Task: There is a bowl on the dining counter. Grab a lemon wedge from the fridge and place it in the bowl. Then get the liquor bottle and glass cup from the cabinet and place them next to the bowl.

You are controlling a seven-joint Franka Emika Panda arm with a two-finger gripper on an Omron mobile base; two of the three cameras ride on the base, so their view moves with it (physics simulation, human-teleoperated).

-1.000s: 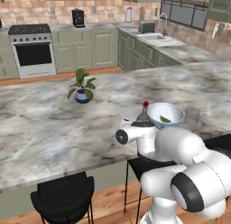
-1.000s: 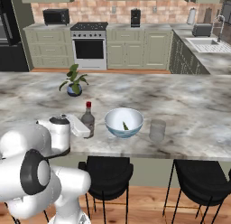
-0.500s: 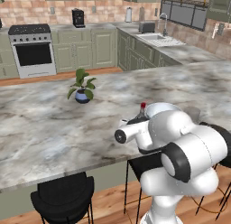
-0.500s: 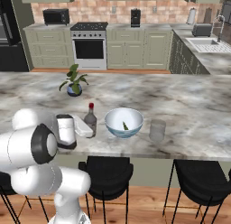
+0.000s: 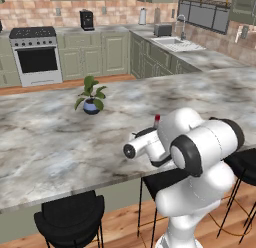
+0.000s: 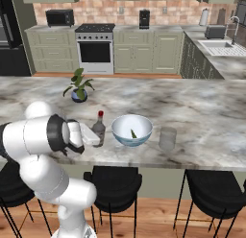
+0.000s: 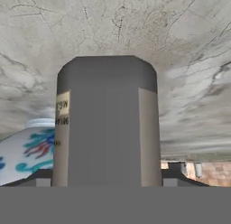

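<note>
A marbled worktop (image 6: 202, 112) carries a white bowl (image 6: 131, 130) with a green lemon wedge (image 6: 133, 134) inside, a glass cup (image 6: 167, 138) to its right and a liquor bottle (image 6: 99, 129) just left. The pincer (image 6: 91, 135) is at the bottle, which sits between its spread jaws; whether it grips cannot be told.

Marble counter (image 6: 202, 112) carries bottle (image 6: 99, 128), bowl (image 6: 131, 130), glass (image 6: 167, 137), plant (image 6: 78, 87).

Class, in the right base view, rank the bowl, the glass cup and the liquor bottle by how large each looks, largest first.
1. bowl, clearly the widest.
2. and 3. liquor bottle and glass cup look too alike to rank: the bottle is taller, the cup wider, and the arm covers part of the bottle.
</note>
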